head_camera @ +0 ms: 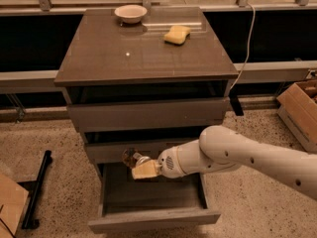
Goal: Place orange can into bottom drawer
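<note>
Cabinet (148, 58): hand (139, 164) grips orange can (131, 157) over open bottom drawer (153, 221).

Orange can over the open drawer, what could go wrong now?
The gripper holds the orange can above the open bottom drawer, close by the middle drawer's front. A swing or lift could knock the can against that front. If it is let go from up there, it may bounce or roll about in the tray.
</note>
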Robot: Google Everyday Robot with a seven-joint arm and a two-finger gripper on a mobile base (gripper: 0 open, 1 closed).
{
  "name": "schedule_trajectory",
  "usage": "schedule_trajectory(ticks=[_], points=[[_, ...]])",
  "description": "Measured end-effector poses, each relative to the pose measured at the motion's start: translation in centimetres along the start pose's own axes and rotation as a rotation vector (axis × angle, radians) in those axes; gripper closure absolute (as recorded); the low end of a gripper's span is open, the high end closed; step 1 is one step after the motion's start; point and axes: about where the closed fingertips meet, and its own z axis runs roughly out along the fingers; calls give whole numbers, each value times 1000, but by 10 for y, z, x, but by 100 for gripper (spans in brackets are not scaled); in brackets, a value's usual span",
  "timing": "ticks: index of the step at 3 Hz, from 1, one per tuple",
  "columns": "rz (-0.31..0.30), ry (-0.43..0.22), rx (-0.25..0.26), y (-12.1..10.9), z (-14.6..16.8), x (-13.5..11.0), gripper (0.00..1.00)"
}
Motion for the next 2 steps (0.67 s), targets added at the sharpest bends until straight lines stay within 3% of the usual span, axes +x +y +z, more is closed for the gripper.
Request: schedule_trajectory(ticks=[1, 2], points=[[67, 11, -21, -27, 11, 6, 100], [180, 58, -50, -74, 39, 30, 100]])
